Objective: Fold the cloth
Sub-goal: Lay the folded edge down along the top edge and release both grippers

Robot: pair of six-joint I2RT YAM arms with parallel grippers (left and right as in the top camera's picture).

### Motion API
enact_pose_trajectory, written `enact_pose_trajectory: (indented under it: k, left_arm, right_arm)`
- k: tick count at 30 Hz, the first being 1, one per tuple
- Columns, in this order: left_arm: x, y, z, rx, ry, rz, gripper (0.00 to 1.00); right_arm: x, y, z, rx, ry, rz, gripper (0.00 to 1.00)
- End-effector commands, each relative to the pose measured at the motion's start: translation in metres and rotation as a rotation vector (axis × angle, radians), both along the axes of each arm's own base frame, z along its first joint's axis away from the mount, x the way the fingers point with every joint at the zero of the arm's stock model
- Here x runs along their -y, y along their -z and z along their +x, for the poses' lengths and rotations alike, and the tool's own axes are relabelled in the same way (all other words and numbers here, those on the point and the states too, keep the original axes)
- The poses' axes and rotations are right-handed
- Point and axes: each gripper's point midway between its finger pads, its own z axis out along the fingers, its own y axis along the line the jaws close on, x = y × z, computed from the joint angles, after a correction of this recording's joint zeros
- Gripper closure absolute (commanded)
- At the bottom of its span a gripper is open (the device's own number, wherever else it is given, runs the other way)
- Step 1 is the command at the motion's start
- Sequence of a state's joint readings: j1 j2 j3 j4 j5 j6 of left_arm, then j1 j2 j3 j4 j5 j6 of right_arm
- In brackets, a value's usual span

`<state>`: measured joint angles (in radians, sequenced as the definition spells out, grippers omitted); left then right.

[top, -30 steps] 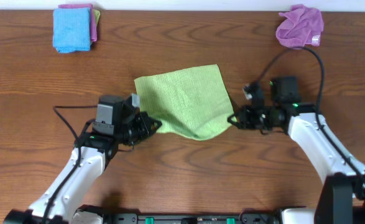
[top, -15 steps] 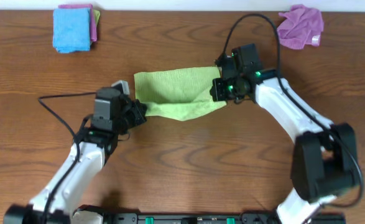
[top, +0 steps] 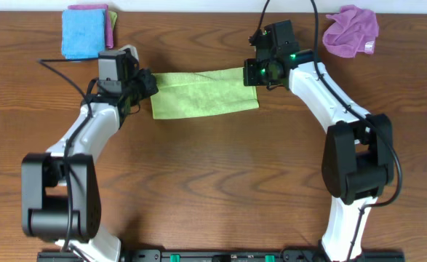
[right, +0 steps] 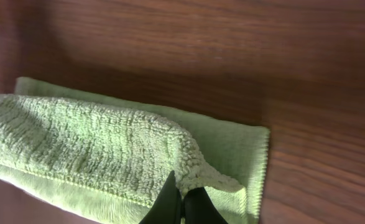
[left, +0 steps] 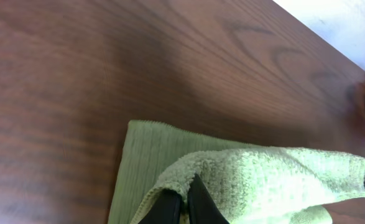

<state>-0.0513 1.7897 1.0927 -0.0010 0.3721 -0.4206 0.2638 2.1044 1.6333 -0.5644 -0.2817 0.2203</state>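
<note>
Arms reach far over the bench (top: 198, 182), left tool (top: 148, 84) and right tool (top: 252, 73) each clamping one end of the cloth (top: 204, 94); its long axis runs tool to tool.

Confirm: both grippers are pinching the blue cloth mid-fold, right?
Wrong colour: both grippers pinch the green cloth, not the blue cloth, which lies folded apart. The overhead view shows the left gripper and right gripper at the green cloth's ends.

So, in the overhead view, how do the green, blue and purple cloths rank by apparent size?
Largest: green cloth.
Then blue cloth and purple cloth: these look nearly alike, and the purple one is crumpled, so I leave them unranked.
</note>
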Motion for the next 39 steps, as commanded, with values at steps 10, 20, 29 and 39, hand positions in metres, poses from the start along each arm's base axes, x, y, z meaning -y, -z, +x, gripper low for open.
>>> enact_pose_trajectory:
  k: [10,20,29,39]
  left_arm:
    - [0.013,0.021,0.001,-0.055,0.114,-0.021,0.94]
    - [0.004,0.004,0.019,-0.013,0.117,-0.005,0.94]
    - [0.015,0.026,-0.013,-0.158,0.194,-0.042,0.94]
    - [0.002,0.048,-0.041,-0.306,0.162,0.027,0.94]
  right_arm:
    - [0.024,0.007,0.004,-0.033,0.11,-0.067,0.99]
    - [0.035,-0.002,0.022,0.016,0.179,-0.031,0.99]
    - [0.033,0.015,-0.011,-0.125,0.157,-0.068,0.99]
    - [0.032,0.025,-0.041,-0.243,0.138,-0.11,0.99]
